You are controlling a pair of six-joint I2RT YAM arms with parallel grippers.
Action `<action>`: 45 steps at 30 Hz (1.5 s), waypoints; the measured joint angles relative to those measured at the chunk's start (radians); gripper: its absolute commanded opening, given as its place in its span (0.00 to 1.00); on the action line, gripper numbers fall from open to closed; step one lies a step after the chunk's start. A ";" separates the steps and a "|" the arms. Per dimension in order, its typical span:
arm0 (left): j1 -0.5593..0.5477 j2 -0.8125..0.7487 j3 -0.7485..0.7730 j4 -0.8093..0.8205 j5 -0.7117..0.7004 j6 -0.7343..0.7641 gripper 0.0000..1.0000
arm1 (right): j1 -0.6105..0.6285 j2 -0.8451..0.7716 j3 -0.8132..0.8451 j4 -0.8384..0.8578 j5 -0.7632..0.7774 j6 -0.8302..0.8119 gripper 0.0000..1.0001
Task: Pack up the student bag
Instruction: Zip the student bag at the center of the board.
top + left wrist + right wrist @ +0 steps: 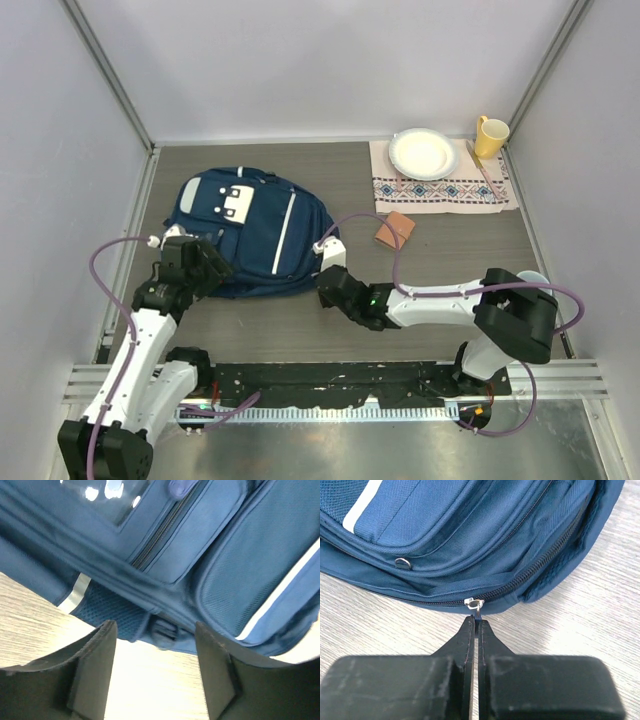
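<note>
Table [450, 285]: dark wood-grain top, pale walls around.
Student bag [255, 225]: navy with pale stripes, lying flat, left of centre.
Left gripper [212, 262]: at the bag's near-left edge.
Right gripper [322, 280]: at its near-right corner.
Embroidered cloth [445, 190]: far right, bearing a white plate [423, 153].
Yellow mug [490, 136]: at the cloth's far-right corner.
Small brown item [394, 230]: just near of the cloth.

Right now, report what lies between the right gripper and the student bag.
Only the zipper pull, in the right wrist view: the shut right gripper pinches it just off the student bag.
</note>
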 measured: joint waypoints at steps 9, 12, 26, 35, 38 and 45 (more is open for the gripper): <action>-0.011 -0.057 0.142 0.014 0.080 0.188 0.83 | -0.008 -0.018 -0.050 0.053 -0.080 -0.011 0.01; -0.101 -0.031 0.177 0.051 0.111 0.245 0.84 | -0.011 -0.020 -0.051 0.062 -0.089 -0.011 0.01; -0.647 0.233 0.172 0.236 0.013 0.474 0.81 | -0.128 -0.084 -0.116 0.137 -0.274 0.059 0.01; -0.659 0.382 0.149 0.344 0.113 0.575 0.73 | -0.148 -0.098 -0.128 0.148 -0.319 0.066 0.01; -0.661 0.383 0.116 0.387 0.147 0.600 0.72 | -0.150 -0.100 -0.130 0.149 -0.323 0.066 0.01; -0.662 0.406 0.068 0.465 0.179 0.636 0.56 | -0.158 -0.107 -0.137 0.150 -0.335 0.066 0.01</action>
